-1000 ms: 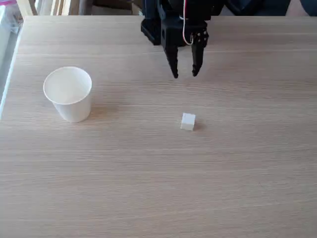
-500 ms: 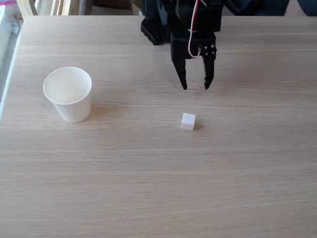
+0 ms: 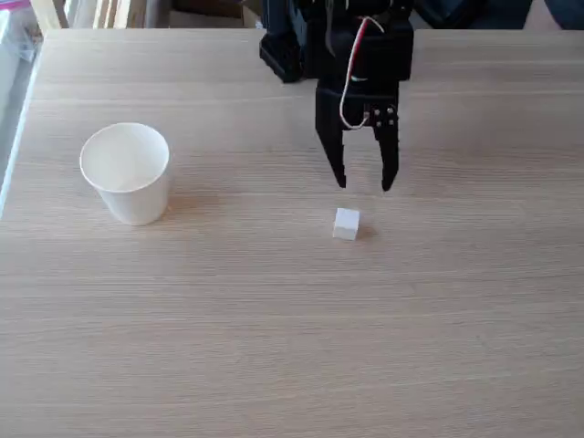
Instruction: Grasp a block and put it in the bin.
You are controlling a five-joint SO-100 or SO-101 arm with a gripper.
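Pale wood-grain surface (image 3: 274,347) is filling the fixed view, chair legs showing past its far edge. Black hand (image 3: 364,186) is pointing down, fingers apart, gripping nothing. Small white matte block (image 3: 346,224) is sitting just below the fingertips, untouched. White tapered paper-cup bin (image 3: 126,173) is standing upright well off to the left in this view.

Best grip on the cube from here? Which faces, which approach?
Grip the cube across two opposite side faces, coming straight down from above. It sits flat on the table with free space on every side, and its plain faces look parallel, so they suit flat pads. The gripper is open, pointing down just behind it in the fixed view; the opening looks clearly wider than the cube, but centre carefully.
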